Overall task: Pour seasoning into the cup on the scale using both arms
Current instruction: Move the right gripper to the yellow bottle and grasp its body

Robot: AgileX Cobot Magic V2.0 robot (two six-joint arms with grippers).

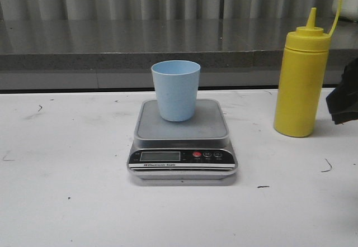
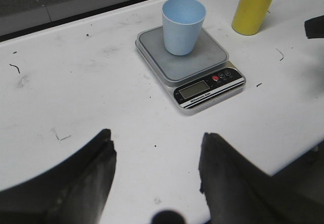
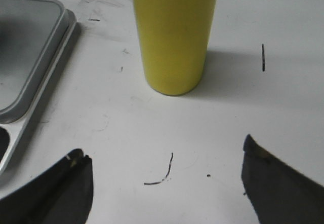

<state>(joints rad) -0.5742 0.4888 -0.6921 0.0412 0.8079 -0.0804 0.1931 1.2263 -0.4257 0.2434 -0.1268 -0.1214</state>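
The pale blue cup [image 1: 175, 90] stands upright on the steel platform of the scale [image 1: 182, 146] at the table's middle; both also show in the left wrist view, the cup [image 2: 183, 25] on the scale [image 2: 202, 72]. The yellow seasoning bottle [image 1: 301, 85] stands upright to the right of the scale, its cap hanging open on its tether. My right gripper [image 3: 164, 155] is open and empty, a short way from the bottle's base [image 3: 173, 36]; part of it shows at the front view's right edge [image 1: 344, 99]. My left gripper [image 2: 157, 143] is open and empty, well short of the scale.
A grey ledge [image 1: 112, 46] runs along the back of the white table [image 1: 67, 191], with a corrugated wall behind it. Small dark marks dot the tabletop. The table's near edge shows in the left wrist view [image 2: 298, 158].
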